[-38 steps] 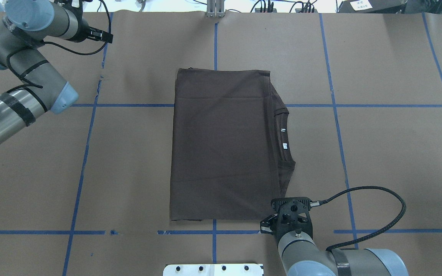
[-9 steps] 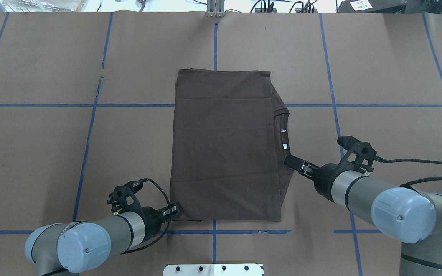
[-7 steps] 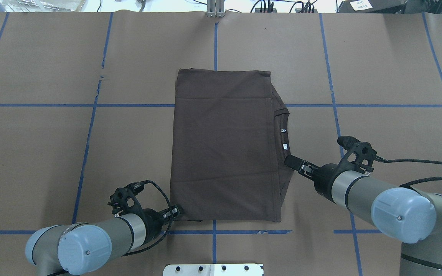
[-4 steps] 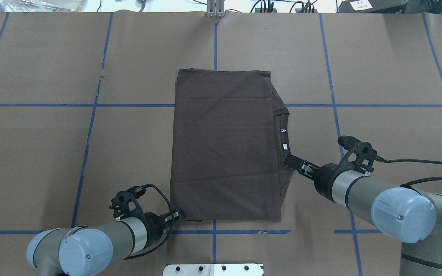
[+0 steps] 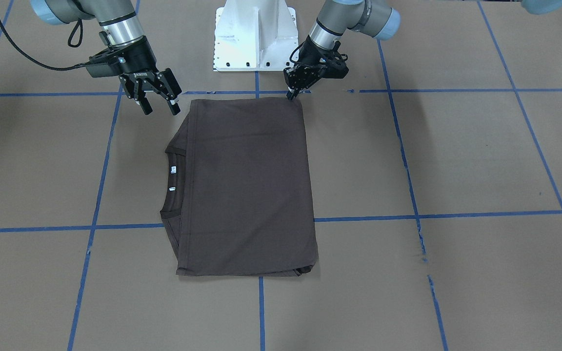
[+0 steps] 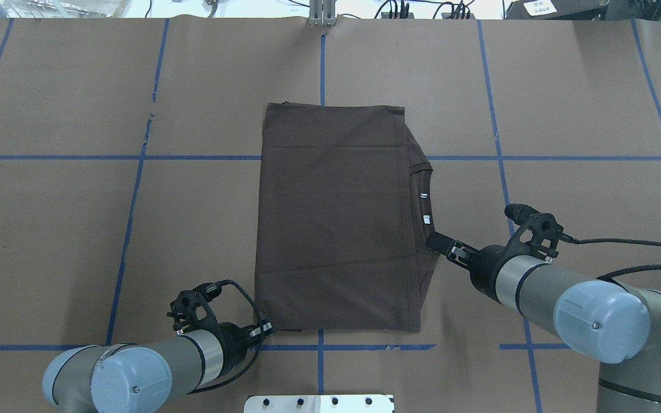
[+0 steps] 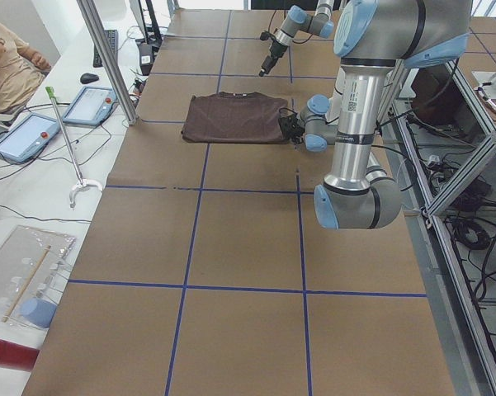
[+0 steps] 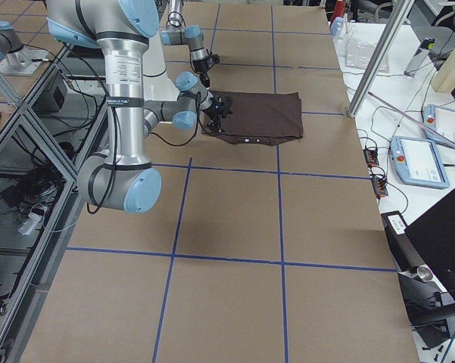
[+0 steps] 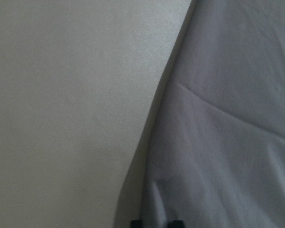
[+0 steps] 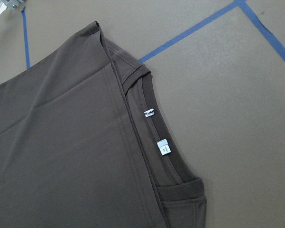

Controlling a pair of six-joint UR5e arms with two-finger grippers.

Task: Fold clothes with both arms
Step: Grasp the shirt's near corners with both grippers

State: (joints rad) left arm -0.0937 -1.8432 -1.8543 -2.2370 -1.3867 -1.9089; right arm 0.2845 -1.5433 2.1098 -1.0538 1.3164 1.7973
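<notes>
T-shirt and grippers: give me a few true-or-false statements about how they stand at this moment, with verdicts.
1. The T-shirt is spread open with both sleeves out. False: it lies flat, folded into a rectangle.
2. Its collar and white neck tag are on the robot's right side. True.
3. The right gripper is shut on the collar. False: its jaws stand open and hold nothing.
4. The left gripper is at the shirt's corner nearest the robot, on its left. True.
</notes>
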